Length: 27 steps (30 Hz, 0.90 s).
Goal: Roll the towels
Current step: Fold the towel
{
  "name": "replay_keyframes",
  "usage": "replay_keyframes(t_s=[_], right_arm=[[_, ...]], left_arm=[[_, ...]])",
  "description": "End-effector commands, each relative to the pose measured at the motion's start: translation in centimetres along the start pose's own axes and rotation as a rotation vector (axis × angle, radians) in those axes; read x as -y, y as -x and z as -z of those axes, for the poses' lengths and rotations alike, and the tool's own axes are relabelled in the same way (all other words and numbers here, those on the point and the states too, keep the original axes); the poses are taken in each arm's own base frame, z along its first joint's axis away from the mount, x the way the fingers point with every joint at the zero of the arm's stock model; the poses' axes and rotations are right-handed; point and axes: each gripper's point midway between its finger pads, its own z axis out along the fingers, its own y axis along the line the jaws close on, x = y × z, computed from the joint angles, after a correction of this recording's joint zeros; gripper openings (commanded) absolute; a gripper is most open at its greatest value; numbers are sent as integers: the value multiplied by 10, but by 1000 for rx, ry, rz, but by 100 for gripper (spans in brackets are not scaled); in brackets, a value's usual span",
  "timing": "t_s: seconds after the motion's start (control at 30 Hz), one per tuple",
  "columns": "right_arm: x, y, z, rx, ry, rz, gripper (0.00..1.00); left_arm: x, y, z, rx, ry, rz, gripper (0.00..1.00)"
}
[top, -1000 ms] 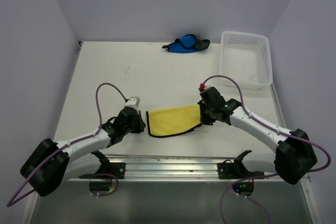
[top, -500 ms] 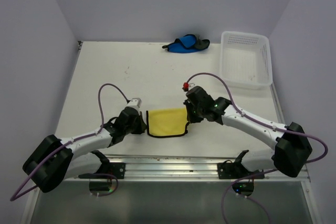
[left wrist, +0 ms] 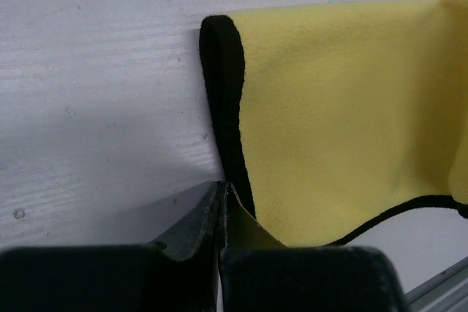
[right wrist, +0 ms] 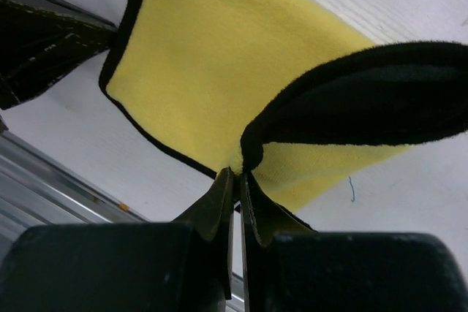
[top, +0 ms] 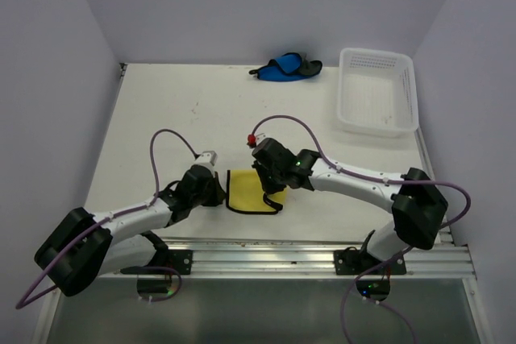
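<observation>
The yellow towel [top: 242, 191] lies near the table's front edge, doubled over on itself. My right gripper [top: 272, 191] is shut on its lifted right edge. In the right wrist view the dark-edged fold of the yellow towel [right wrist: 219, 56] curls up from the right gripper's [right wrist: 238, 174] tips. My left gripper [top: 219, 193] is shut at the towel's left edge. In the left wrist view the left gripper's [left wrist: 221, 189] tips touch the black edging of the yellow towel [left wrist: 344, 107], with nothing seen between them. The blue towel [top: 284, 67] lies bunched at the table's far edge.
A white perforated basket [top: 377, 90] stands at the back right corner. A metal rail [top: 266, 251] runs along the near edge just in front of the yellow towel. Purple walls close in the table on three sides.
My right gripper has travelled left with the yellow towel's right edge, folding the cloth over itself so that it covers less table. The left arm has barely moved.
</observation>
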Motion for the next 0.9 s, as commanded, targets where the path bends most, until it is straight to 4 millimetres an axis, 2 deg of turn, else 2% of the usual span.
replay_keyframes(t_s=[0.0, 0.13, 0.43, 0.87], right_arm=[[-24, 28, 0, 75, 45, -10, 0], [-45, 32, -8, 69, 68, 12, 0], [-72, 34, -23, 47, 118, 8, 0], [-89, 28, -44, 13, 149, 3, 0]], left_arm=[[9, 9, 1, 44, -49, 27, 0], [10, 10, 2, 52, -58, 34, 0], [11, 8, 4, 53, -72, 36, 0], [11, 5, 7, 56, -84, 41, 0]])
